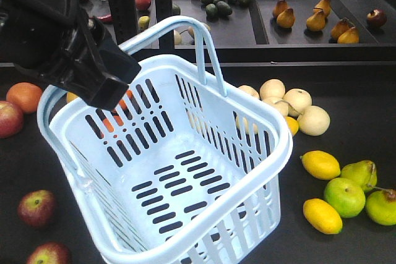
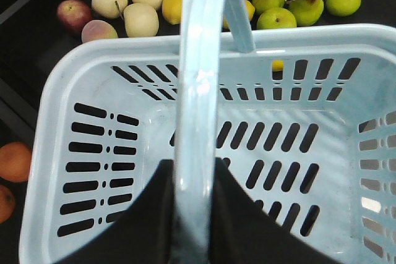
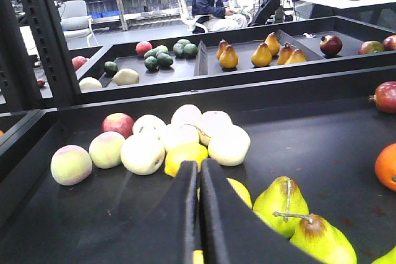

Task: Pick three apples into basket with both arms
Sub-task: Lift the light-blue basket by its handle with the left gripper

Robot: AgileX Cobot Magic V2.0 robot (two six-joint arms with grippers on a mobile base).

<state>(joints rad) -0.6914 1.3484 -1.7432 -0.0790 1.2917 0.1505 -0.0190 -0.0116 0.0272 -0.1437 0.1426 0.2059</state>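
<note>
The left claw (image 2: 193,165) is clamped on the loop handle (image 2: 198,60) of the basket (image 1: 272,125), one dark finger on each side, at bottom centre of its wrist view. The right claw (image 3: 199,166) has its fingers pressed together and holds nothing. The basket fills mid-frame and is tilted. Three apples (image 1: 36,207) lie on the desk (image 1: 346,91) along the left edge, outside the basket.
</note>
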